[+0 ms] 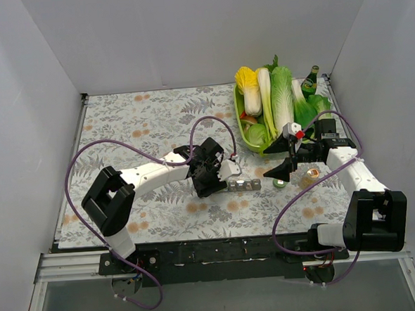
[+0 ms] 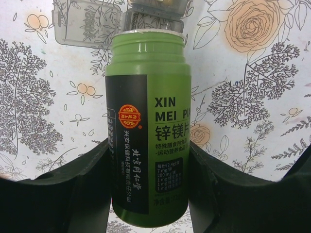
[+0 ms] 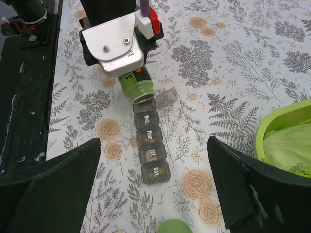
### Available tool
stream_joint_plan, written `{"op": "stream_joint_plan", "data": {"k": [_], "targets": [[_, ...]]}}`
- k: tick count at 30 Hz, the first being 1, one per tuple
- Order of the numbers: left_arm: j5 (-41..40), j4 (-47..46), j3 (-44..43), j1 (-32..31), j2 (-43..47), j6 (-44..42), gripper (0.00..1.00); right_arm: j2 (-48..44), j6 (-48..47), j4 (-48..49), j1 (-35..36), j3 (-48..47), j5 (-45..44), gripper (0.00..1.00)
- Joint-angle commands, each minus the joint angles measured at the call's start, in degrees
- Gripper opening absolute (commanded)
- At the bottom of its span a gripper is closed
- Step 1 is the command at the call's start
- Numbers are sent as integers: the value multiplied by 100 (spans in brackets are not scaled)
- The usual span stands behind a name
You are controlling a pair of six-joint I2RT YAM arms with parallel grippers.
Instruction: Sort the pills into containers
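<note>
My left gripper (image 2: 148, 148) is shut on a green pill bottle (image 2: 148, 131), one finger on each side of its body. The bottle (image 3: 138, 87) is tipped, and its open mouth sits over the end of the containers (image 3: 151, 148), a grey strip of day-marked compartments. One lid (image 3: 166, 97) beside the mouth stands open. Tan shapes show through the Fri and Sat lids; pills in the bottle are hidden. My right gripper (image 1: 282, 159) hovers open above the strip's right end (image 1: 243, 186), holding nothing.
A green bottle cap (image 1: 280, 183) lies on the floral cloth just right of the strip. A small round brown object (image 1: 311, 172) sits under the right arm. A green tray (image 1: 247, 137) of vegetables and a green glass bottle (image 1: 310, 81) stand at the back right.
</note>
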State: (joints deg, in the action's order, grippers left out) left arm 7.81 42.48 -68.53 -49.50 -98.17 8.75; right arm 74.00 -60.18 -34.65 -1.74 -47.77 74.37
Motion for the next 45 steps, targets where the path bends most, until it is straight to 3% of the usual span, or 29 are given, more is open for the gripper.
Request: {"op": "stream_joint_plan", "data": {"k": [1, 45], "targets": [[-122, 50, -283, -69, 61, -75, 0, -26, -46, -112, -37, -13, 192, 98], [-447, 252, -275, -183, 193, -163, 0, -17, -55, -112, -55, 4, 210, 98]]}}
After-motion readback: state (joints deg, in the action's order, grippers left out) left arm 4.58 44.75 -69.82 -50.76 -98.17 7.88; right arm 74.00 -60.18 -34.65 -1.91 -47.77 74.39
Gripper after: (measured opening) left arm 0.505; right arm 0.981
